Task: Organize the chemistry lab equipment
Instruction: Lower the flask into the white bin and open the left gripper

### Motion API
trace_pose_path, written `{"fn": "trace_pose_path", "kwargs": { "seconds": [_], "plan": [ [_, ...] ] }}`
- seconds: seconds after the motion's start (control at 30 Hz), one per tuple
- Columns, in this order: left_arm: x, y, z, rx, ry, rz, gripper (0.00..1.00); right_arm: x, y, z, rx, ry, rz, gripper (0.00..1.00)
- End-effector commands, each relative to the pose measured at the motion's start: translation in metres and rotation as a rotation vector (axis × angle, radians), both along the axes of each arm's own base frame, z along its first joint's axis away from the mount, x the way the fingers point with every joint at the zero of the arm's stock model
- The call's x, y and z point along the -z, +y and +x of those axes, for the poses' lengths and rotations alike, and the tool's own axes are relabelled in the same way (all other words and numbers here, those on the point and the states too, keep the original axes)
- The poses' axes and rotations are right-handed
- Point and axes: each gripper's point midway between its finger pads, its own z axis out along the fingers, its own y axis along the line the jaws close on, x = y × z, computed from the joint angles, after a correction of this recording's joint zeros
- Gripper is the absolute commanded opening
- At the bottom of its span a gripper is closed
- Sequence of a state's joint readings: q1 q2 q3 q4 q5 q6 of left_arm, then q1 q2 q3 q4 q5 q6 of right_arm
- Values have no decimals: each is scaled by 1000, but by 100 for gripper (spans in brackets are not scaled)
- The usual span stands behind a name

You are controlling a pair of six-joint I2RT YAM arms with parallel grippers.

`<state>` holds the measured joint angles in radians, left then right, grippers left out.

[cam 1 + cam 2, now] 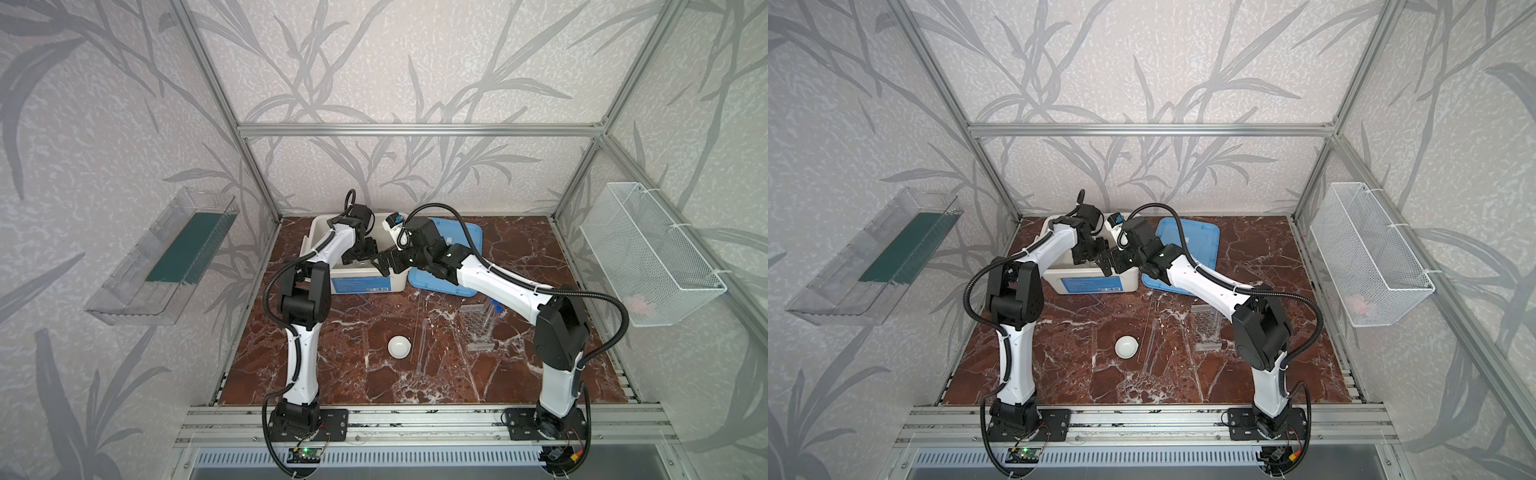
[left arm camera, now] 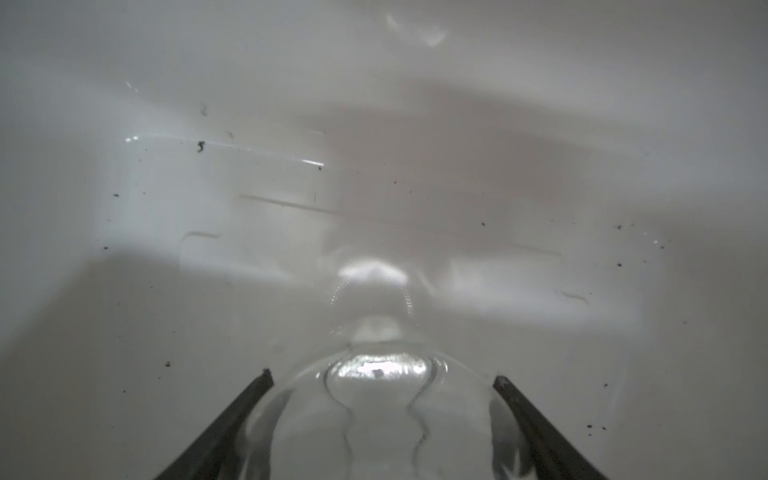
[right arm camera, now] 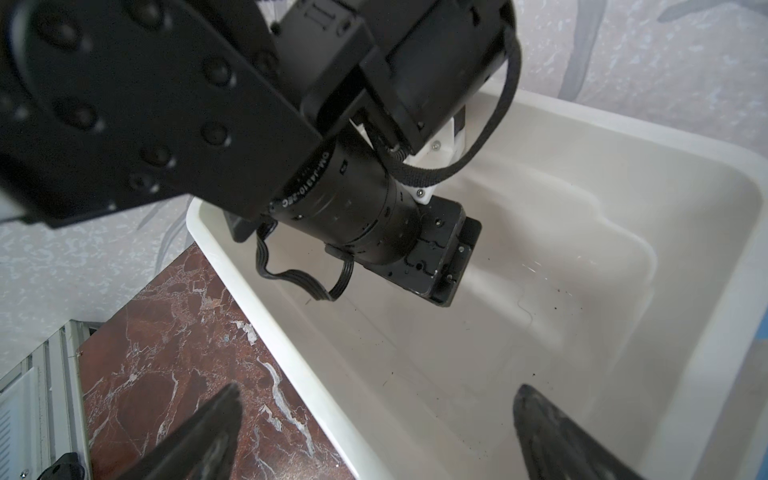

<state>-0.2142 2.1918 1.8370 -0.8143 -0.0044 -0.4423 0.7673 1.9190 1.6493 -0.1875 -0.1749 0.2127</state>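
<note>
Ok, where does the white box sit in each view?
Top view: white box at back, beside blue lid.
Top view: same spot.
Left wrist: its inside fills the frame, behind the flask.
Right wrist: rim and interior, with the left arm inside.
Shared landmark: left end effector inside it.

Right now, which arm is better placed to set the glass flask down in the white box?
Left. The left gripper holds the small clear glass flask low inside the white box. The right gripper hangs open and empty at the box's rim.
</note>
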Motion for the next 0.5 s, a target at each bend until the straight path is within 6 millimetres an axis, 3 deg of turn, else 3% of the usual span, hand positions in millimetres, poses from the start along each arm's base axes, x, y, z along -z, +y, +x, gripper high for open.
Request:
{"fn": "trace_pose_path", "kwargs": {
  "seconds": [0.0,0.47],
  "plan": [
    [-9,5,6,-22,-24,13,53,-16,0,-3,-8,-32,28,99],
    [15,6,-2,-37,58,22,72,-12,-4,-5,4,-27,34,99]
  ]
}}
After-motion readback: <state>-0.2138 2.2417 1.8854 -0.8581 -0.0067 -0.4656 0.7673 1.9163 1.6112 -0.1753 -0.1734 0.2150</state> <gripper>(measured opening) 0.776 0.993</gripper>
